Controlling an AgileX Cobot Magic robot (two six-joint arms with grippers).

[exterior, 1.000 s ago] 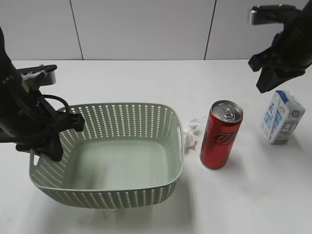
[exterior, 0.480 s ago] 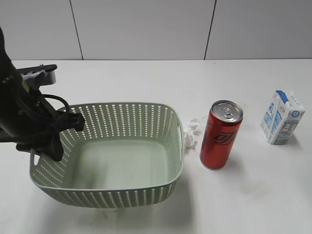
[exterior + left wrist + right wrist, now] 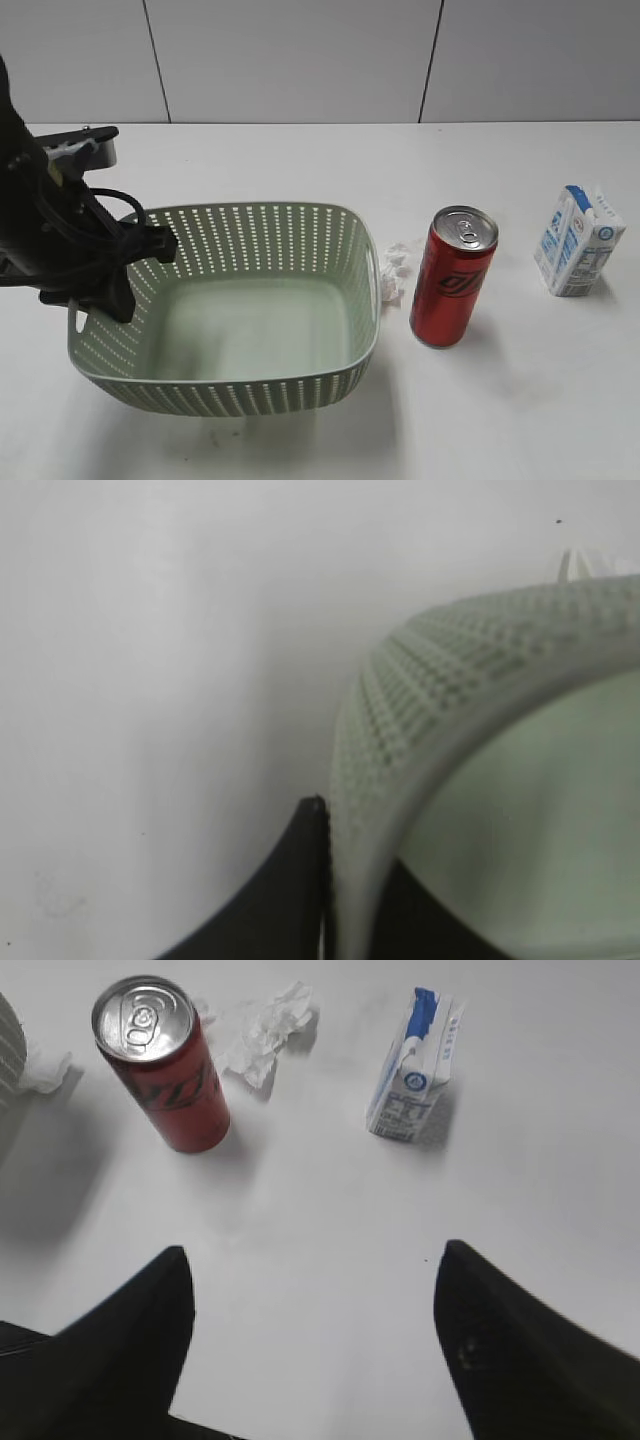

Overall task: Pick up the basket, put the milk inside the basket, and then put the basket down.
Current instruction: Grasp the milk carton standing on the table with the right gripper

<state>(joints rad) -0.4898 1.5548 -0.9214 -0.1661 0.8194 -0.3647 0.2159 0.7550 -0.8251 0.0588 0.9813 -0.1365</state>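
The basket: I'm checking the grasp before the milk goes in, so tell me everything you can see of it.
The basket is pale sage-green, plastic-looking and rectangular with rounded corners, its walls perforated with rows of small slots. It is empty. The left gripper clamps its left wall, one finger inside and one outside, as the left wrist view shows. It looks tilted, left side raised; whether the right end touches the table is unclear. A crumpled paper lies just past its right rim.

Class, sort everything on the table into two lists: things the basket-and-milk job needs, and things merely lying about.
Needed for the job:
basket, gripped at its left wall by the left gripper
milk

Lying about:
red can
crumpled paper
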